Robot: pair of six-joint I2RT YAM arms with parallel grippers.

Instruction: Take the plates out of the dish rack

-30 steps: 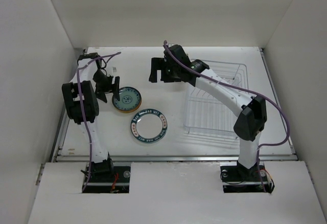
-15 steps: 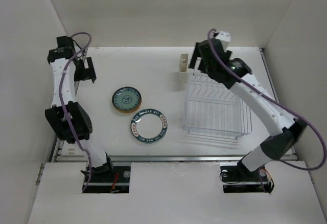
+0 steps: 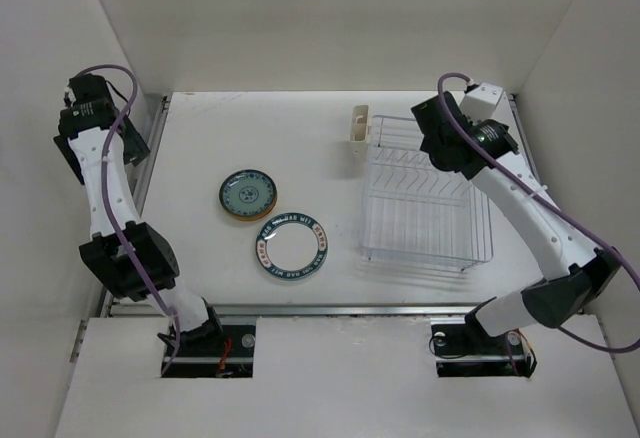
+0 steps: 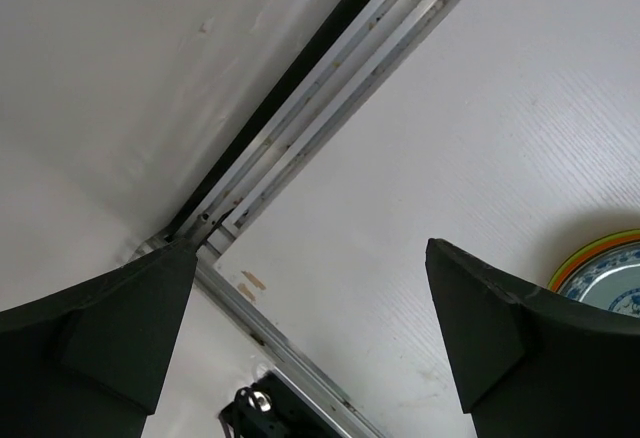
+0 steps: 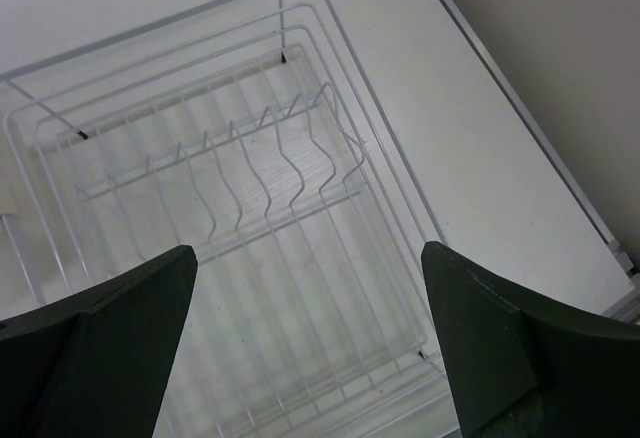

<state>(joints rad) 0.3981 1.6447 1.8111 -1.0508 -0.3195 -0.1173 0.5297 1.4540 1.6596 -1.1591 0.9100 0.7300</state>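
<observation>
Left gripper [image 4: 310, 288] wide open, nothing between the fingers, hanging over the edge rail [image 4: 330, 108] of the surface [image 4: 480, 158]. Teal patterned plate [image 3: 247, 195] sits on top of other plates, well apart from it, only its rim showing past one finger in the wrist view. Blue-rimmed white plate [image 3: 291, 245] lies flat just beside that stack, between the two grippers. Right gripper [image 5: 310, 298] also wide open, holding nothing, directly above the dish rack [image 5: 250, 208]. Cutlery cup [image 3: 358, 126] is on the rack corner off to its side.
</observation>
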